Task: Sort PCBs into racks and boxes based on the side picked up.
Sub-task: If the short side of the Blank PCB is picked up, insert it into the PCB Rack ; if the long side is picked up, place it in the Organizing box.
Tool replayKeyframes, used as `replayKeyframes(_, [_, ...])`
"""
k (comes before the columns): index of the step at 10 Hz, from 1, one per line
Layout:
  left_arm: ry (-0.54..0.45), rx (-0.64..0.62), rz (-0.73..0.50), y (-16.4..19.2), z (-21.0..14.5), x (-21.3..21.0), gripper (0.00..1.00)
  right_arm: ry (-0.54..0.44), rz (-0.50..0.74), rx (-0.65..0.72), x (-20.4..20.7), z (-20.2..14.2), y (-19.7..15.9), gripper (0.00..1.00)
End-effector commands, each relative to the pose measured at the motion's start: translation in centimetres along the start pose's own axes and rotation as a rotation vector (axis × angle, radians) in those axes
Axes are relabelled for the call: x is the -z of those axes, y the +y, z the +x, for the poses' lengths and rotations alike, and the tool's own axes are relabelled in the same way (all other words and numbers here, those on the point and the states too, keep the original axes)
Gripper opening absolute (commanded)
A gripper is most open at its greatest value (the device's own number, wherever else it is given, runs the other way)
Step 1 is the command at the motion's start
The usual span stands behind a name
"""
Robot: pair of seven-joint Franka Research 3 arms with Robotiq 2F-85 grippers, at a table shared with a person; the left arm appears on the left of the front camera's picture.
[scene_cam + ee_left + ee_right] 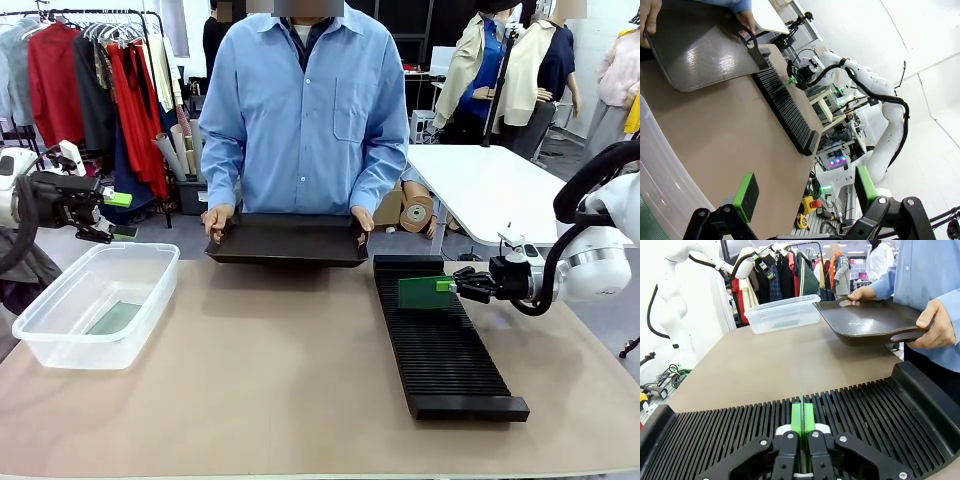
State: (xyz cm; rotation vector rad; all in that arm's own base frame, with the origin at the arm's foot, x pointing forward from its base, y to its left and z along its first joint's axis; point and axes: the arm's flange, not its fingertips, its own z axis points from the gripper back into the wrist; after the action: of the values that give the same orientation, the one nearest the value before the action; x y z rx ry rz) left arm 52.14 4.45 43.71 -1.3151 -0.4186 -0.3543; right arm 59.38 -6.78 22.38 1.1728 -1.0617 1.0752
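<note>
My right gripper (452,287) is shut on a green PCB (425,292), held on edge just above the far end of the long black ribbed rack (450,360). In the right wrist view the PCB (801,390) shows edge-on between the shut green pads (796,421), lined up with the rack's slots (875,405). My left gripper (118,214) is open and holds nothing, hanging above the clear box (65,350). Its pads (746,190) stand wide apart. Another PCB (113,318) lies flat on the box floor.
A person at the far side holds a smooth black tray (290,242) with both hands, a hand (215,220) at each end, just above the table edge. Bare brown tabletop (260,380) lies between box and rack.
</note>
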Motion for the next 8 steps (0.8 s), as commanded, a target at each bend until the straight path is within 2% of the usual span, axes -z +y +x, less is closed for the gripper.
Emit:
replayKeyframes(1, [-0.002,0.003,0.000,-0.20,0.05,-0.08,1.00,-0.014,0.009,0.008,-0.37,-0.34,-0.57,0.00])
replayKeyframes(8, [-0.002,0.003,0.000,-0.20,0.05,-0.08,1.00,-0.005,0.060,0.047,-0.50,-1.00,-1.13,0.00])
